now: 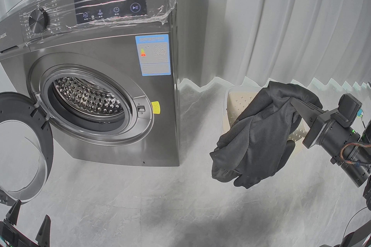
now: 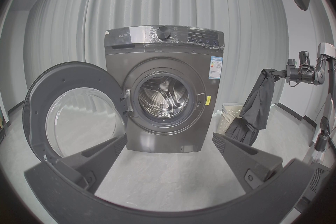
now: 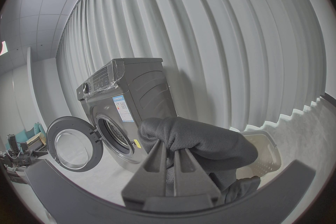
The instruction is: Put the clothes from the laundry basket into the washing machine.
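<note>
Our right claw [image 1: 300, 105] is clamped on the dark garment [image 1: 258, 136], which hangs from it over the laundry basket [image 1: 236, 99]; our left claw [image 2: 168, 138] gapes empty.

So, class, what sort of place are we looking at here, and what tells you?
Probably a staged laundry corner: a washing machine with its door open, a laundry basket on the floor, white curtains behind.

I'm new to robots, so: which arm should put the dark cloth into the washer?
The right. The right fingers are shut on the dark garment, which hangs over the laundry basket. The left fingers are open, empty and held low.
</note>
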You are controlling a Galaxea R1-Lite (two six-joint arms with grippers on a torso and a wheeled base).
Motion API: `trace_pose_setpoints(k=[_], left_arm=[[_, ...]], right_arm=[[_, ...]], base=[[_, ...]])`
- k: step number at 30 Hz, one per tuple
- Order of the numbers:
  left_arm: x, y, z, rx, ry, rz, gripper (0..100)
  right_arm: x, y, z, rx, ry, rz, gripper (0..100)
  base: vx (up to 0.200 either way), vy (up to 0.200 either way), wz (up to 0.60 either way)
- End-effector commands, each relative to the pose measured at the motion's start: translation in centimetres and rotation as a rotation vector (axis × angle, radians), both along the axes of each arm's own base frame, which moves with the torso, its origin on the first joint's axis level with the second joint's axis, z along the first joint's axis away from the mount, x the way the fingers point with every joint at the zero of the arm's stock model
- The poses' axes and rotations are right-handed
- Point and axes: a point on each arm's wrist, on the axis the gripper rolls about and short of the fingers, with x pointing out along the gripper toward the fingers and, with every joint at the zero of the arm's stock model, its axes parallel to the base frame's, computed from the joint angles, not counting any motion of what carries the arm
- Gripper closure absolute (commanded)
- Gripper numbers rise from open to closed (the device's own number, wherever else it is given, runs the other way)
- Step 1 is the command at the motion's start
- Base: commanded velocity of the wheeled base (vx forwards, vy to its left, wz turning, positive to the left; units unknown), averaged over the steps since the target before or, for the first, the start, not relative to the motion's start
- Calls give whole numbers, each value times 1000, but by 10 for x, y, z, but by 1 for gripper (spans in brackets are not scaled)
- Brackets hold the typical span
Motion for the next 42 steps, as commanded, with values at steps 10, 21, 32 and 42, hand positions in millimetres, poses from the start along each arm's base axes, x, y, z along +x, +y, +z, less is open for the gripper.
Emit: trace_pose_setpoints(k=[10, 21, 32, 42], left_arm=[[0, 0, -5, -1, 0, 0, 0], [0, 0, -5, -1, 0, 0, 0], [0, 0, -5, 1, 2, 0, 0], [0, 0, -5, 1, 0, 0, 0]], right_arm=[[-1, 2, -2, -2, 5, 12, 100], [-1, 2, -2, 5, 9, 13, 100], [-1, 2, -2, 9, 13, 14, 100], [-1, 2, -3, 9, 18, 14, 100]], base=[[0, 120, 0], [-164, 0, 0], [0, 91, 0], [0, 200, 0]])
